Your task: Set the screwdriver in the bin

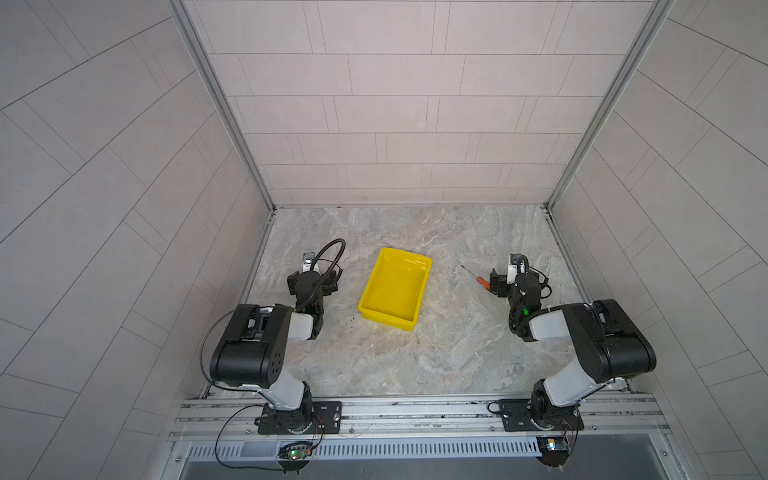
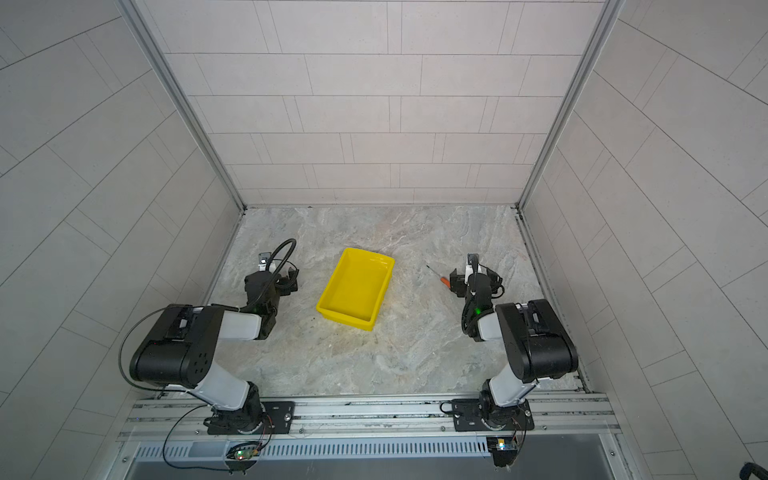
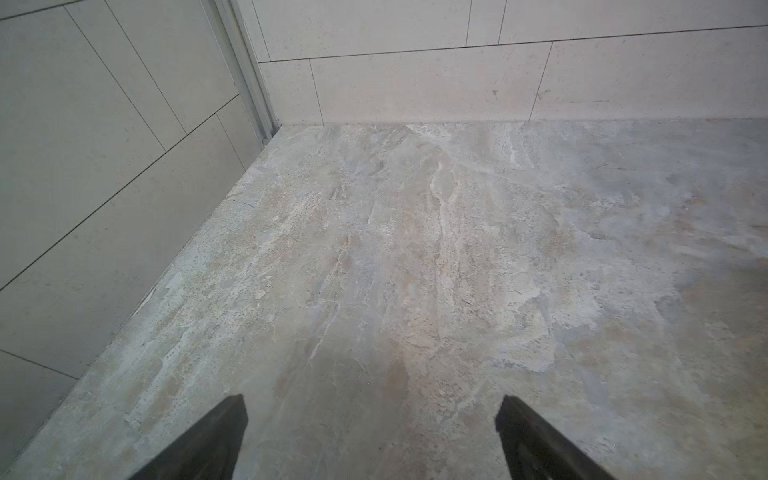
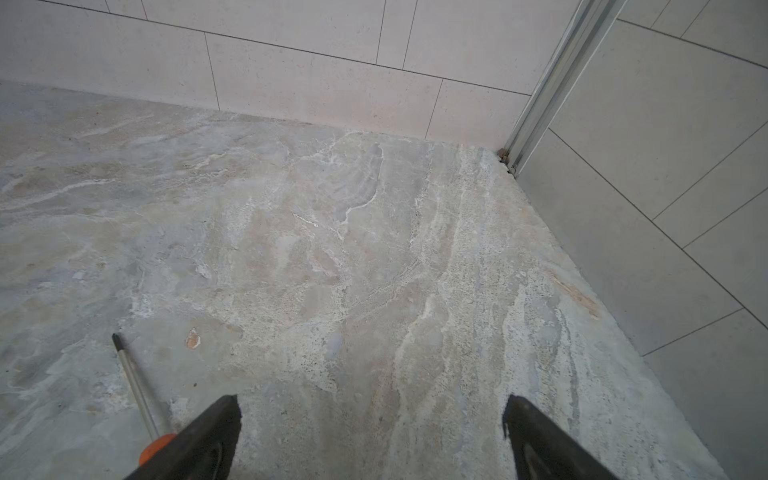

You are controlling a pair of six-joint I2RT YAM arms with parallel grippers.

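The right fingers (image 4: 208, 440) stand wide apart with only bare counter (image 1: 457, 353) between them. The screwdriver (image 4: 139, 395) lies flat just outside that gap, its orange handle partly hidden behind one finger; I cannot tell whether they touch. The left fingers (image 3: 208, 440) are also spread wide over bare counter. In both top views the screwdriver (image 1: 478, 278) (image 2: 439, 276) lies right of centre, apart from the yellow bin (image 1: 386, 322) (image 2: 345, 320) in the middle of the frame.
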